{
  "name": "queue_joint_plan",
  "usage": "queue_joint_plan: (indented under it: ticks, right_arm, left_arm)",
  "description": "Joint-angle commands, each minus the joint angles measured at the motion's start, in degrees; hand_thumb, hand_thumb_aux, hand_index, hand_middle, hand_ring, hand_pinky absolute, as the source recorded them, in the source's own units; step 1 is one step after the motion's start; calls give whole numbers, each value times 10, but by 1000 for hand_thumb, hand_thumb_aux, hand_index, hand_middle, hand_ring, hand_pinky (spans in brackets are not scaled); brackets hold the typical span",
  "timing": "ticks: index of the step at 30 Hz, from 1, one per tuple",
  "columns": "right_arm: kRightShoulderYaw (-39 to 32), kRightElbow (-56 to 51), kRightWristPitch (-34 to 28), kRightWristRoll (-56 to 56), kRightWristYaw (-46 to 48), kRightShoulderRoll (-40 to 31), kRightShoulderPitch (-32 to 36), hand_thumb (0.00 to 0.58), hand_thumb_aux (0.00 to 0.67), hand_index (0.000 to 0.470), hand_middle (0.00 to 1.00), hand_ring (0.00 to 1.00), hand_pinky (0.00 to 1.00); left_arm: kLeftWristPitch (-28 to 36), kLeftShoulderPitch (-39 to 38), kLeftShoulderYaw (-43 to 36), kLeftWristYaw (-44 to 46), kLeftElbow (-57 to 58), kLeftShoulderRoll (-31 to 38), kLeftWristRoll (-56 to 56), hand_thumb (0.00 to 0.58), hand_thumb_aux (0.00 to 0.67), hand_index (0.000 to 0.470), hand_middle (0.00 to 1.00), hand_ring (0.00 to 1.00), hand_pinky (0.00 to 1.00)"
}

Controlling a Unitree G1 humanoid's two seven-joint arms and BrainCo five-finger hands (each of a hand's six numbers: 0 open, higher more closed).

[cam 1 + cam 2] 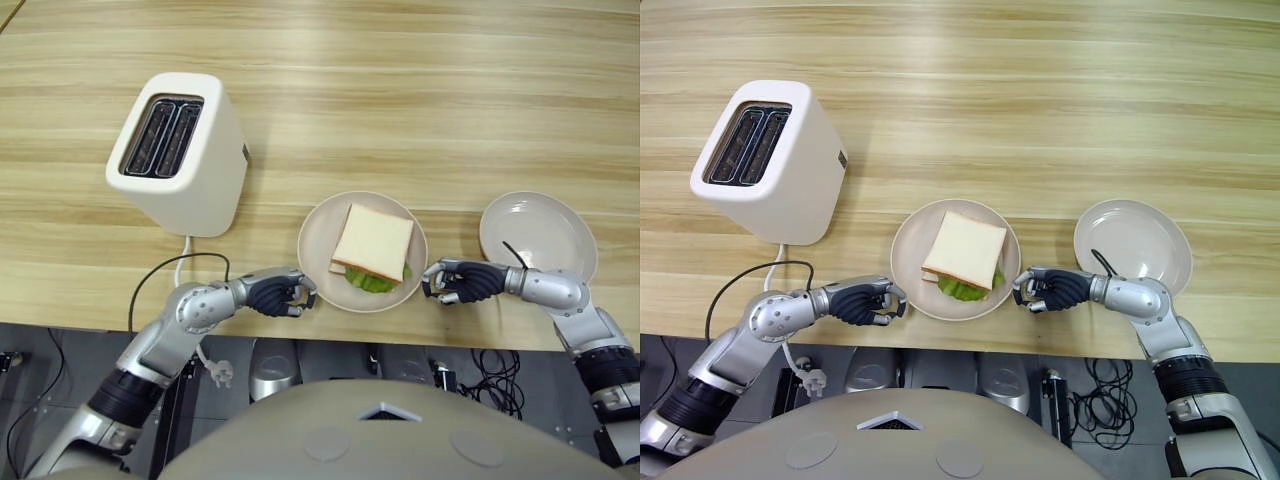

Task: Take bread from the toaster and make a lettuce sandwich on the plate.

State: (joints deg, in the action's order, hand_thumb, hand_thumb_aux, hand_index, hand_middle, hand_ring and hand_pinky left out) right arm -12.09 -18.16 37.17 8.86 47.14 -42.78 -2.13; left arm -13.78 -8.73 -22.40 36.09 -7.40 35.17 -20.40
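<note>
Sandwich (372,245) on plate (312,250) sits between left robot hand (280,294) and right robot hand (468,281), both curled empty

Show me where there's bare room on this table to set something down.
The whole far table beyond the toaster and both plates is bare, as is the empty plate. Crowded: the near edge, where the left hand and right hand flank the sandwich plate.

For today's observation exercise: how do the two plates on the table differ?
The middle plate bears a lettuce sandwich; the right plate bears no food. The middle plate lies between the left hand and right hand; the right plate lies to the right of both. Both are round, pale and shallow.
</note>
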Motion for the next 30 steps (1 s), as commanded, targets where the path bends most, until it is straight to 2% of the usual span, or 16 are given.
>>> queue_joint_plan:
  ticks: [1, 6, 16, 30]
  right_arm:
    - [-33, 4, 7, 38, -5, 6, -9, 580, 670, 460, 1000, 1000, 1000]
    - [-50, 9, 12, 77, -29, 11, -4, 580, 670, 460, 1000, 1000, 1000]
    - [-63, -48, 14, 142, -111, 57, 88, 580, 670, 460, 1000, 1000, 1000]
    - [-98, -318, -10, 206, -198, 118, 291, 580, 670, 460, 1000, 1000, 1000]
  left_arm:
    - [-15, 15, -32, -8, 41, -16, -27, 580, 670, 460, 1000, 1000, 1000]
    - [-34, 51, -47, -31, 92, -32, -57, 580, 670, 460, 1000, 1000, 1000]
    - [-81, 196, -59, -139, 256, -100, -118, 580, 670, 460, 1000, 1000, 1000]
    - [-129, 390, -77, -230, 570, -191, -142, 580, 670, 460, 1000, 1000, 1000]
